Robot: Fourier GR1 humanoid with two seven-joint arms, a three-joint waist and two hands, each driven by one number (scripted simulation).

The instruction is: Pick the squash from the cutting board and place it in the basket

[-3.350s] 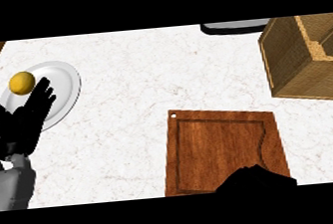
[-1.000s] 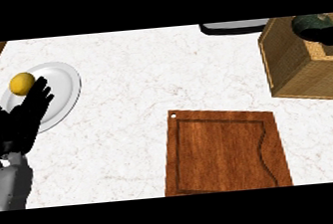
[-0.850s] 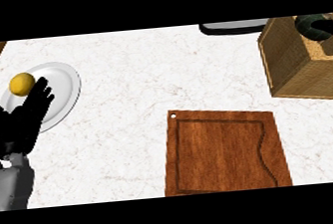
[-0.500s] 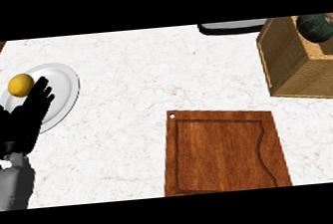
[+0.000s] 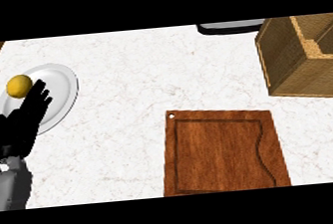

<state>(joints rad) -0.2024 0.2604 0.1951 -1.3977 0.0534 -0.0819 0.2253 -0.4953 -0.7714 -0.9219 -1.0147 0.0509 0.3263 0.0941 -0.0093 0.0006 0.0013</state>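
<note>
One view is on record, the head view, looking steeply down on a pale marbled counter [image 5: 144,76].

Left side: the left hand [image 5: 14,126] rests near the left edge, fingers straight, spread slightly and pointing up, holding nothing. Its fingertips overlap the middle of a white plate [image 5: 60,88]. A yellow round fruit [image 5: 19,85] lies on the plate's left part, just beside the fingertips; contact cannot be told. The grey forearm [image 5: 3,190] enters from the lower left corner.

Centre: the wooden cutting board [image 5: 225,151] lies flat at the lower middle, its long side running up the view, with a small hole at its upper left corner. It runs down to the scene's lower edge.

Right side: the woven basket [image 5: 298,67] stands at the upper right, well apart from the hand and up and to the right of the board. Its opening is cut off by the view's edge.

A dark rounded object [image 5: 228,27] shows partly at the top edge, left of the basket.

The squash cannot be made out in this view; whether it lies inside the basket cannot be told. The right hand does not show.
</note>
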